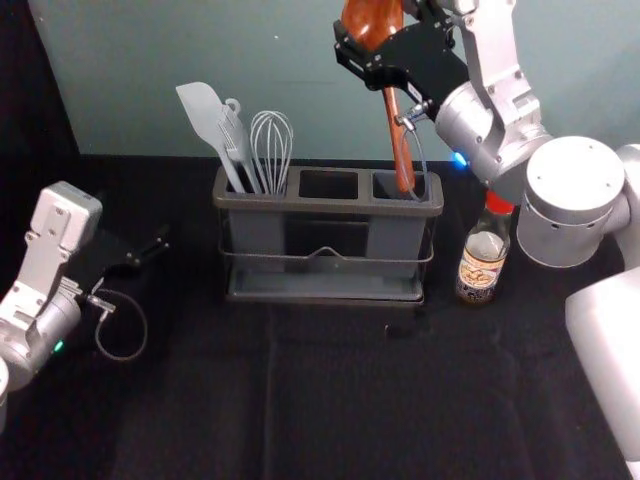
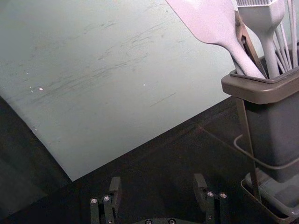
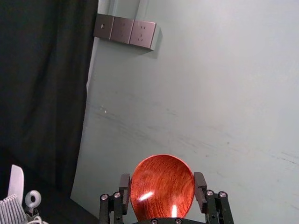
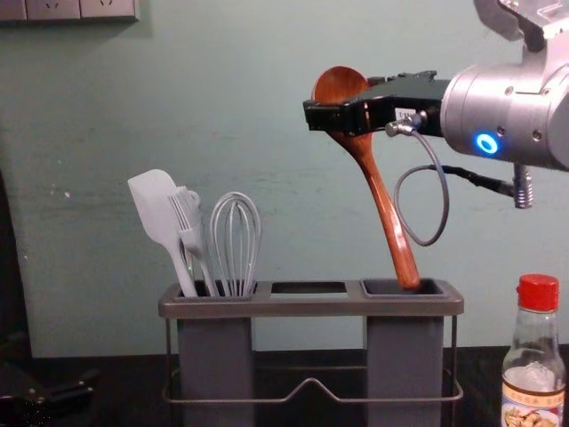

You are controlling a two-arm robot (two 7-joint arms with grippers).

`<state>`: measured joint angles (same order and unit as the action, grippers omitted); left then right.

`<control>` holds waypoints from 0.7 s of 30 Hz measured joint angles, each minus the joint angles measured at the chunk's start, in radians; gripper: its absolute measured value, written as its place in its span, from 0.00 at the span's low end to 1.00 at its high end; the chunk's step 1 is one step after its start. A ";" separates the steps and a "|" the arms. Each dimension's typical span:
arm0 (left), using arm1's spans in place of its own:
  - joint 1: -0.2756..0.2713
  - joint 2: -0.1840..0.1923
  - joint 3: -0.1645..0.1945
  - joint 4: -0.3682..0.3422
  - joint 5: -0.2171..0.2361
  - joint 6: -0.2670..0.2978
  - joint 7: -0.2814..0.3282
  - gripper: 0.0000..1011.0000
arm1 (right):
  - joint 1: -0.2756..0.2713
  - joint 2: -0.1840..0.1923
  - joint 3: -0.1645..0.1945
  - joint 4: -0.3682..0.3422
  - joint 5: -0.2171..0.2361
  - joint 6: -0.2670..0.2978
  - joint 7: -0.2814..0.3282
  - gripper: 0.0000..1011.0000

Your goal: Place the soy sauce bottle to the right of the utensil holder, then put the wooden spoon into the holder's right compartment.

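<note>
My right gripper [image 1: 368, 50] is above the holder's right side, shut on the wooden spoon [image 1: 392, 120] at its bowl. In the right wrist view, the fingers of the right gripper [image 3: 161, 191] flank the spoon's bowl [image 3: 162, 186]. The handle slants down, its tip at the mouth of the right compartment [image 4: 404, 288] of the utensil holder [image 4: 267, 307]; how deep it reaches is unclear. The soy sauce bottle [image 1: 483, 258], red-capped, stands upright right of the holder, apart from it. My left gripper [image 1: 152, 250] is idle left of the holder; the left gripper [image 2: 158, 193] is open and empty.
A spatula [image 4: 158, 213], a brush [image 4: 191, 231] and a whisk [image 4: 236, 240] stand in the holder's left compartment. Behind the black-covered table [image 1: 330, 400] rises a pale wall [image 4: 267, 107]. Sockets [image 3: 124, 30] are mounted on the wall.
</note>
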<state>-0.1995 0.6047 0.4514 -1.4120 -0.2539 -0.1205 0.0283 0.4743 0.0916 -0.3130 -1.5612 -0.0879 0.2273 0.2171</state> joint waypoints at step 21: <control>0.000 0.000 0.000 0.000 0.000 0.000 0.000 0.99 | -0.016 0.006 -0.004 0.032 0.008 -0.016 0.002 0.83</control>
<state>-0.1995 0.6047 0.4514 -1.4120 -0.2539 -0.1205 0.0283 0.4585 0.0972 -0.3169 -1.5291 -0.0804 0.2113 0.2194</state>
